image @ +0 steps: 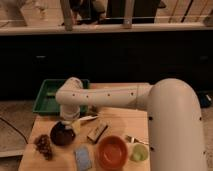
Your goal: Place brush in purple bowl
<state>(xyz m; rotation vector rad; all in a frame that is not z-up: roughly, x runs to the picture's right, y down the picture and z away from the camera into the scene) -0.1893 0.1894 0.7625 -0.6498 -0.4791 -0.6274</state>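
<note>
The purple bowl (62,134) is small, dark and glossy and sits at the table's front left. My gripper (70,118) hangs just above the bowl's far rim, at the end of the white arm that reaches in from the right. The brush (87,119) shows as a slim pale stick pointing right from the gripper, level with the bowl's far right edge. I cannot tell whether the brush is held or lies on the table.
A brown wooden block (97,132) lies right of the purple bowl. An orange-red bowl (111,152), a pale green cup (139,153), a small fork (134,140), a blue sponge (82,156) and a brown clump (44,145) line the front. A green tray (49,95) stands behind.
</note>
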